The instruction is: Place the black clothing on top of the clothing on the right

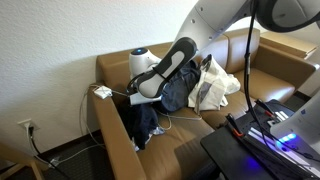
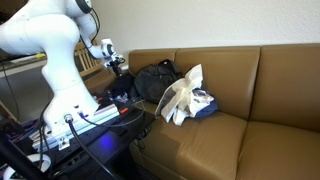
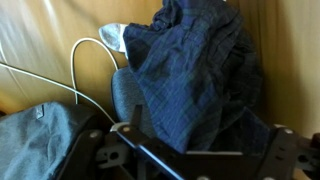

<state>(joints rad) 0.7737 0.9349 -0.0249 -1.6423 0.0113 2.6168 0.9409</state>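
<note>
Room: pale wall, brown leather sofa; its seat serves as the counter (image 2: 235, 140).
Black clothing: 1 bunched heap on the counter at the armrest end, against the backrest, in both exterior views (image 1: 178, 95) (image 2: 155, 80). Wrist view shows it as dark plaid folds (image 3: 195, 70).
Handling: prob. light, soft, floppy, zero stiffness. Will sag & trail when lifted, and may snag the cable.
Where to grip: a raised fold near the top of the heap, w/ plenty of fabric. Avoid a thin hem, which could slip out.
End effector: right at the heap (image 1: 148, 88) (image 3: 185, 160). Fingertips are apart, not clamped.
White clothing: 1, apart from the black heap, on the side away from the armrest (image 1: 215, 85) (image 2: 183, 95). Prob. the target pile.
Grey-blue cloth: 1, just beside the heap, low in wrist view (image 3: 35, 140).
White cable: 1, looping near the heap (image 3: 85, 60).
</note>
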